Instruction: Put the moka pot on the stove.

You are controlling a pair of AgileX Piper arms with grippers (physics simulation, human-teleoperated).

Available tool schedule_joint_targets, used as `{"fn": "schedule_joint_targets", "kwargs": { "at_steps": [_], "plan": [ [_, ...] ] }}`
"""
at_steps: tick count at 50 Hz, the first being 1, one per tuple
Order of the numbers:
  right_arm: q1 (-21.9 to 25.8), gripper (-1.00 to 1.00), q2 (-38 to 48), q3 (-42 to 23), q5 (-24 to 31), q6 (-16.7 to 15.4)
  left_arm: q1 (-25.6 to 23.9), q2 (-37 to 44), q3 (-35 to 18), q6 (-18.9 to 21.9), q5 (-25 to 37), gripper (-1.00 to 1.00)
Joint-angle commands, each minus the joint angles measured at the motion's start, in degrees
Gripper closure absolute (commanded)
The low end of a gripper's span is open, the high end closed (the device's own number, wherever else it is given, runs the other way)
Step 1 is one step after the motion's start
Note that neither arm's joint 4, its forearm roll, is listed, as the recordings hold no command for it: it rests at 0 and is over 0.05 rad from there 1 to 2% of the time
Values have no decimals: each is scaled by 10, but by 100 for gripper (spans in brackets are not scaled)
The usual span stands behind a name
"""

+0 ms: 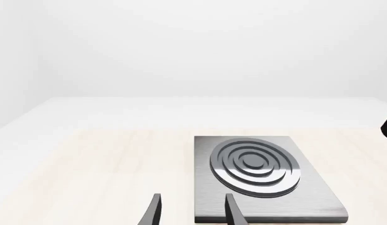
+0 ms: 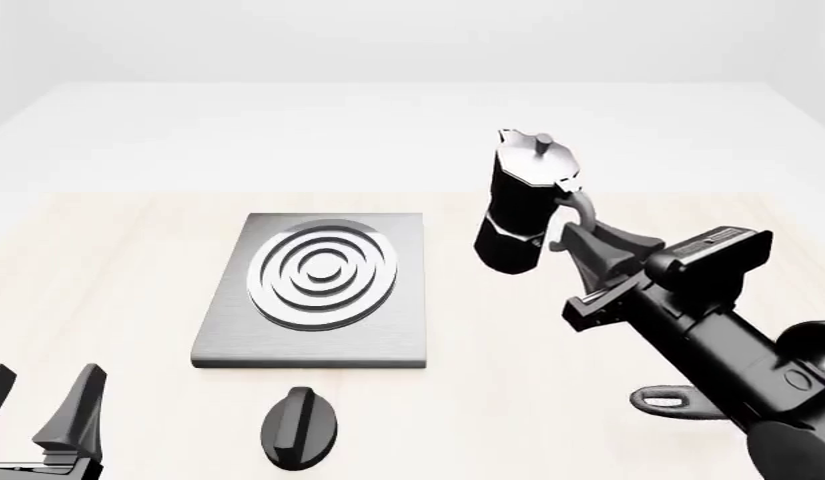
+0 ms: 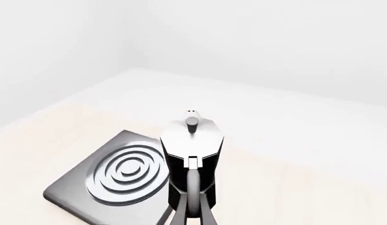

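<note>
The moka pot (image 2: pixel 523 205), with its glossy black body and silvery knobbed lid, hangs in the air to the right of the stove and slightly tilted. My right gripper (image 2: pixel 582 232) is shut on its black side handle. In the right wrist view the moka pot (image 3: pixel 192 154) fills the centre, the right gripper (image 3: pixel 190 208) clamps the handle, and the stove (image 3: pixel 112 178) lies beyond it to one side. The stove (image 2: pixel 319 290) is a grey slab with black burner rings, lying flat on the table. My left gripper (image 2: pixel 39 395) stands open and empty near the front left corner. In its own view the left gripper (image 1: pixel 193 208) faces the stove (image 1: pixel 262 178).
A black oval knob (image 2: pixel 299 428) lies on the table just in front of the stove. A small grey loop (image 2: pixel 672 402) peeks out from beside the right arm. The pale wooden table (image 2: pixel 105 260) ends at a white floor beyond.
</note>
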Motion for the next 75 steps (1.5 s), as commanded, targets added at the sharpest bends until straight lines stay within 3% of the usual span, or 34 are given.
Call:
{"fn": "schedule_joint_targets", "kwargs": {
  "at_steps": [1, 35, 75],
  "plan": [
    [6, 100, 21, -50, 4, -7, 0, 0, 0, 0, 0, -100],
    [46, 100, 172, -159, -59, 1, 0, 0, 0, 0, 0, -100],
    [98, 100, 313, -267, -65, 2, 0, 0, 0, 0, 0, -100]
  ]
}}
